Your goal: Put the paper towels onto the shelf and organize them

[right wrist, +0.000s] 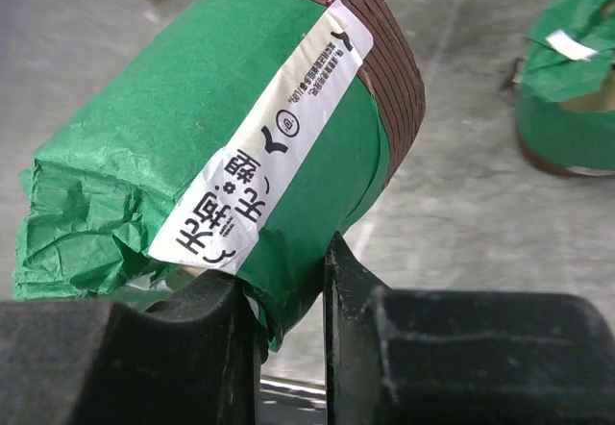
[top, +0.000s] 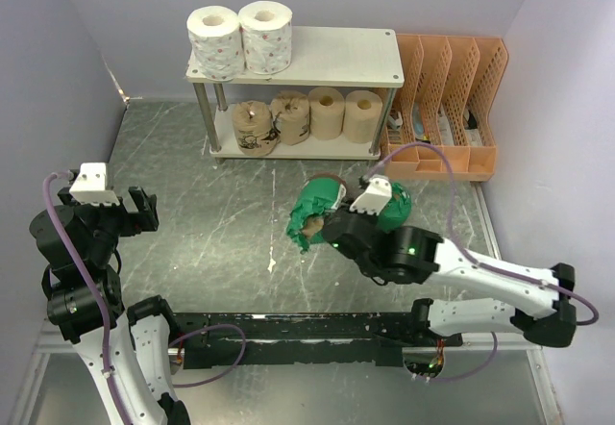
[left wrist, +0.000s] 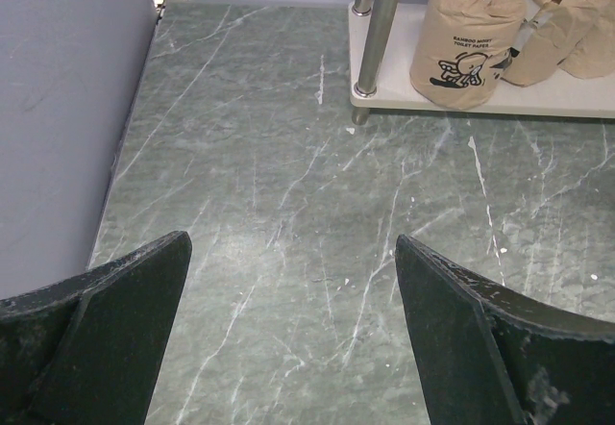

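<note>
At the far side, the shelf (top: pixel 293 60), with two white rolls (top: pixel 213 42) standing at the left end of the top board and bare board from there to the right end. Below, four tan rolls (top: pixel 327 113) in a row, the labelled roll (top: pixel 254 127) leftmost, nearly filling the lower tier from leg to leg. Just right of the shelf, an orange rack (top: pixel 447 108) close against the right wall. Open table (top: pixel 211 194) between the shelf's near edge and the arms. Mid-table, the right gripper (top: pixel 332 228) closed tight on the green roll (top: pixel 315 215), pinching its wrapped rim between narrowly parted fingers (right wrist: pixel 207 300), roll tilted with its crumpled end to the left; it is clear of the table. Just to the right, a second green roll (top: pixel 392 209), mostly hidden behind the right wrist from above, blurred and cut off at the frame's right edge in the wrist view. Near left, close to the left wall, the left gripper (top: pixel 135 212) spread wide and empty over bare table. In its wrist view, only the shelf's left legs and labelled roll plain; other tan rolls cut off at the top right corner.
</note>
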Controlling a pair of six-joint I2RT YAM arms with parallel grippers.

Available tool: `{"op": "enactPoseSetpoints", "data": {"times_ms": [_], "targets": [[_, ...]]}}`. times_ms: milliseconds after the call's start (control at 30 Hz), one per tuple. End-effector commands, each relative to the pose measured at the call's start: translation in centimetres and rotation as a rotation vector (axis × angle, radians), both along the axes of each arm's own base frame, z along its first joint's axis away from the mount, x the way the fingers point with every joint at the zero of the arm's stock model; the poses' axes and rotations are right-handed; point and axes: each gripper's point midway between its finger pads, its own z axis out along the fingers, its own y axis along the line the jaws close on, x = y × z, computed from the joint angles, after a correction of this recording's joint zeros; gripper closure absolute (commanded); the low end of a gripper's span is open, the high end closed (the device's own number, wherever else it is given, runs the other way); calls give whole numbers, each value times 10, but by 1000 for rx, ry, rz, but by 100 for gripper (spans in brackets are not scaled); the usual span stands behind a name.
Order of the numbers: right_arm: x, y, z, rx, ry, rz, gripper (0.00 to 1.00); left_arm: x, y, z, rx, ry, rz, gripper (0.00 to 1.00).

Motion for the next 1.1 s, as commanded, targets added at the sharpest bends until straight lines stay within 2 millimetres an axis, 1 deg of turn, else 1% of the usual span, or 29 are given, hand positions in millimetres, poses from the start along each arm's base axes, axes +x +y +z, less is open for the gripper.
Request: {"op": "enactPoseSetpoints", "data": {"times_ms": [0,67,100,200,300,333,400,433,500,533,567,600,633,700,767,833,967,1067], "targets": [[5,19,71,378,-78,-40,100,2,1,6,15,-28,-5,2],[7,18,97,466,-99,-53,100,2,1,6,14,-26,-4,2],[8,19,112,484,-114,-48,100,2,1,6,14,-27,-4,2],[15,14,146,486,-127,-99,100,2,1,6,14,-26,-4,2],[30,22,187,441,-187,-66,100,4,2,4,10,-17,-1,2],[38,19,201,431,-211,-78,100,5,3,3,8,-12,-1,2],[61,17,223,414,-245,-109,100,6,3,2,5,-7,0,2],[74,11,238,426,-266,-118,100,7,4,1,4,-2,1,2],[102,2,261,454,-299,-132,100,9,5,-1,0,7,0,2],[114,-4,277,481,-321,-129,100,10,5,-1,-3,12,0,2],[129,-8,283,479,-331,-147,100,11,6,-2,-6,17,0,2],[139,-9,288,485,-328,-137,100,13,6,-4,-9,23,0,2],[151,-10,290,493,-317,-137,100,14,7,-5,-11,29,-1,2],[176,-14,289,550,-275,-129,100,16,7,-7,-17,40,-4,2],[202,-23,282,657,-211,-122,100,18,8,-9,-22,51,-6,2],[219,-26,275,790,-144,-115,100,20,8,-11,-26,61,-8,2],[239,-34,268,938,-75,-163,100,23,9,-14,-33,76,-10,2],[244,-38,273,1048,-53,-195,100,24,10,-15,-35,81,-12,2]]}}
